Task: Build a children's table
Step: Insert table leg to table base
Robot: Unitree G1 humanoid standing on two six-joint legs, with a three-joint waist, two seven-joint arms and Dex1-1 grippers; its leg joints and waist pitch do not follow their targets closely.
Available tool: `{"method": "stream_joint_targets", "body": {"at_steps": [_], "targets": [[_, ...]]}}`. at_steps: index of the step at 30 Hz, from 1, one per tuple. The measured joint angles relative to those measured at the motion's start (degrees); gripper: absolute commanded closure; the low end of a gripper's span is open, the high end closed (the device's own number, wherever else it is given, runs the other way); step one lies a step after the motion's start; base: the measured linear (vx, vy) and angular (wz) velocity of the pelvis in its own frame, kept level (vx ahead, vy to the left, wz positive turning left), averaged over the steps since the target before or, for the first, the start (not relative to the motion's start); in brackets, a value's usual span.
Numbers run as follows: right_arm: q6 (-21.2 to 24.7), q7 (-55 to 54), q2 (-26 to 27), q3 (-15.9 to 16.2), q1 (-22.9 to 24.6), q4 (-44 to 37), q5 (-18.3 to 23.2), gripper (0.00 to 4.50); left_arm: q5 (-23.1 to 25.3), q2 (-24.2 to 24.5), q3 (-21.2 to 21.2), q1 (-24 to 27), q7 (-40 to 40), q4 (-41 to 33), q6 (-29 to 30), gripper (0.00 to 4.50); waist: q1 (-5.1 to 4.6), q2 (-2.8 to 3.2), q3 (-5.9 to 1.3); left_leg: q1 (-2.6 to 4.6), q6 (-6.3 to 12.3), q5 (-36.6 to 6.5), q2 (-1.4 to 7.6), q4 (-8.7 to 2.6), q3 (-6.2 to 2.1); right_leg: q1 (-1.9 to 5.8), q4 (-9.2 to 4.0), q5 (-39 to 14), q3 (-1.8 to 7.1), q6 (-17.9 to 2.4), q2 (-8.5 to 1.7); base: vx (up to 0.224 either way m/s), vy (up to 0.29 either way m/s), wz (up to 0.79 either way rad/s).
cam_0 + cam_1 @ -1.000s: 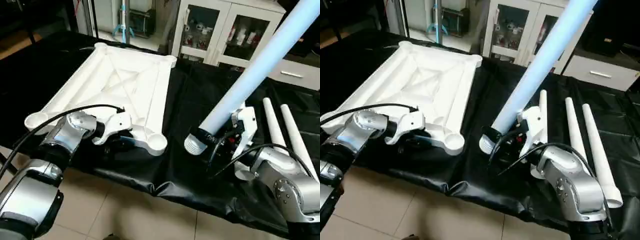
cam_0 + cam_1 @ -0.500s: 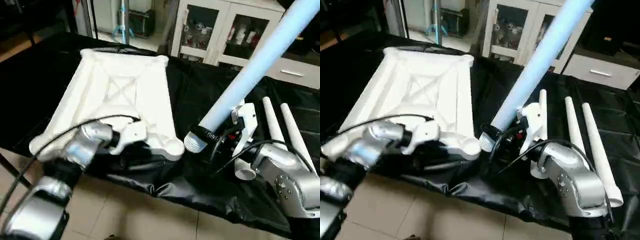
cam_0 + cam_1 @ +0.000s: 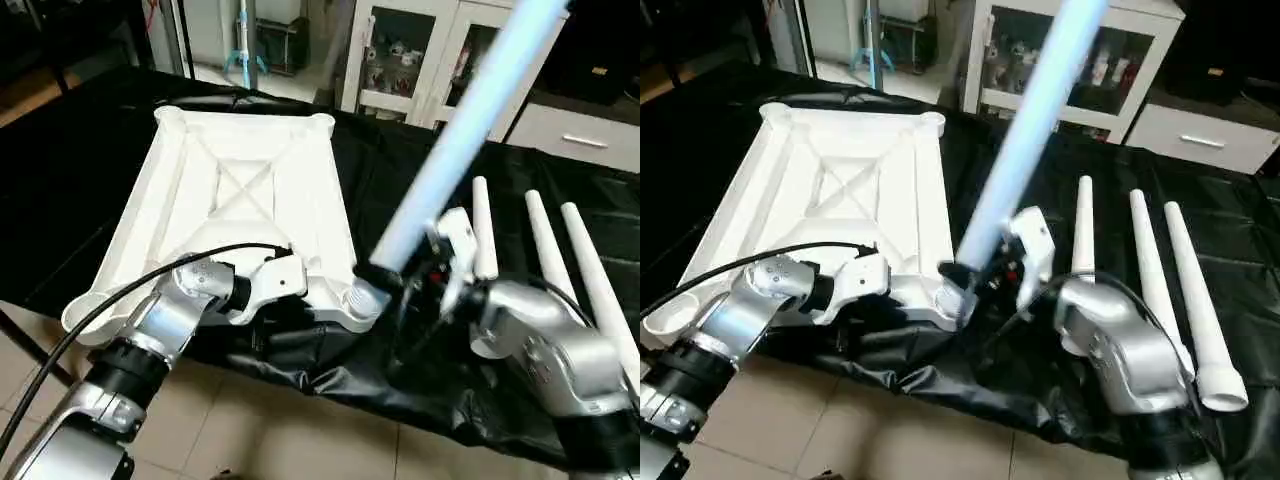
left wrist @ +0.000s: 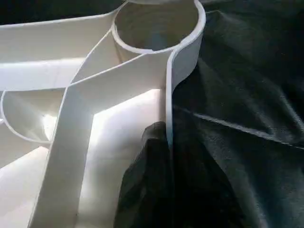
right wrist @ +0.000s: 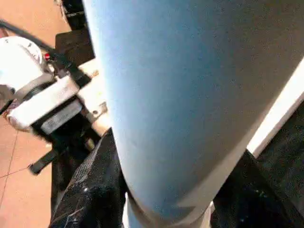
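The children's table top point(image 3: 240, 190) lies underside up on the black cloth, X ribs showing. My left gripper point(image 3: 300, 300) is shut on its near rim, one black finger point(image 4: 147, 190) against the rim wall point(image 4: 168, 95) beside the near right corner socket point(image 3: 362, 300). My right gripper point(image 3: 405, 285) is shut on a long white leg point(image 3: 460, 140) near its lower end. The leg slants up and away to the right, and its lower end meets that corner socket. The leg point(image 5: 190, 95) looms close in the right wrist view, with my left gripper point(image 5: 42, 104) behind it.
Three more legs point(image 3: 545, 240) lie side by side on the black cloth point(image 3: 420, 170) to the right of my right arm. The work table's front edge runs just below both grippers, with tiled floor point(image 3: 260, 430) beyond. A white glass-door cabinet point(image 3: 420, 50) stands behind.
My left gripper has closed on the rim, and the table top has swung and slid to the right. The held leg's lower end has moved left onto the near right corner socket.
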Motion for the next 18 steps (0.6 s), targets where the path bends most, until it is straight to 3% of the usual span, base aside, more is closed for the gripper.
{"method": "stream_joint_targets", "body": {"at_steps": [12, 18], "targets": [[-0.4, 6.1, -3.7, 4.3, -1.0, 3.7, -1.5, 2.61, 0.0, 0.6, -0.4, 1.4, -0.5, -3.9, 2.5, 4.48, -0.06, -0.25, -0.05, -0.19, 0.29, -0.1, 0.01, -0.10, 0.13, 0.00, -0.39, 0.0, -0.02, 0.0, -0.01, 0.000, 0.000, 0.00], [-1.8, 6.6, -3.6, 4.5, -1.4, 4.8, -2.7, 2.61, 0.0, 0.7, -0.5, 1.4, -0.5, -4.2, 2.9, 4.48, -0.04, -0.28, -0.08, -0.18, 0.29, -0.1, 0.02, -0.10, 0.13, 0.00, -0.40, 0.0, -0.02, 0.0, -0.01, 0.000, 0.000, 0.00]]}}
